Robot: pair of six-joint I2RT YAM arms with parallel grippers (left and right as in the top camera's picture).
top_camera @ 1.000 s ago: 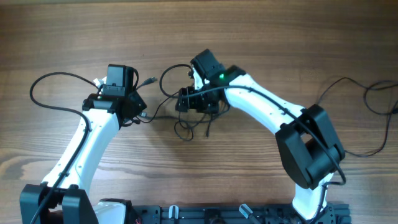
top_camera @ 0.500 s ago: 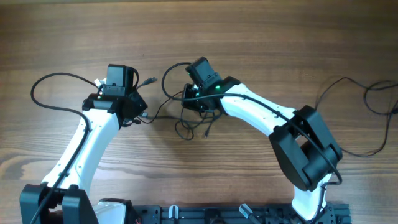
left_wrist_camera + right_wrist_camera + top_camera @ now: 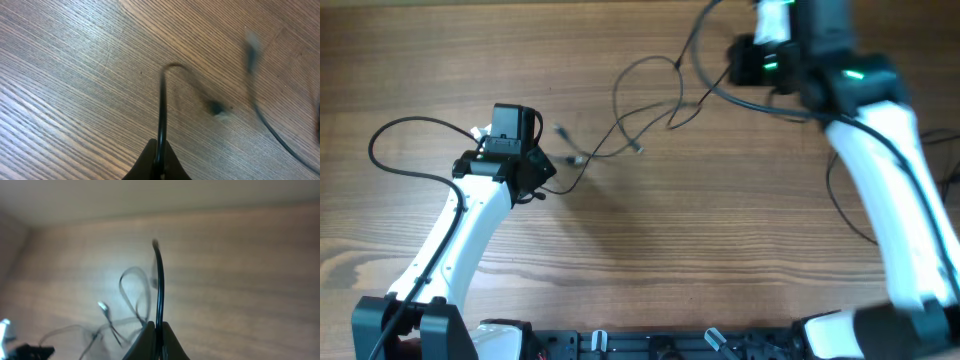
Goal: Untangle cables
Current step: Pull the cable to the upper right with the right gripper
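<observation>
Pinching cords tight in our left gripper (image 3: 159, 164) and right gripper (image 3: 157, 336), we judge the cables (image 3: 159, 280) half spread between the jaws, crossed loops left near the right.

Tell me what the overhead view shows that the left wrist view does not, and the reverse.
Only overhead: both arms, the right arm far off at the top right, with the cables running between them. Only left wrist: the left fingers shut on one cable, close up. Both: the wooden table and small plugs.
</observation>
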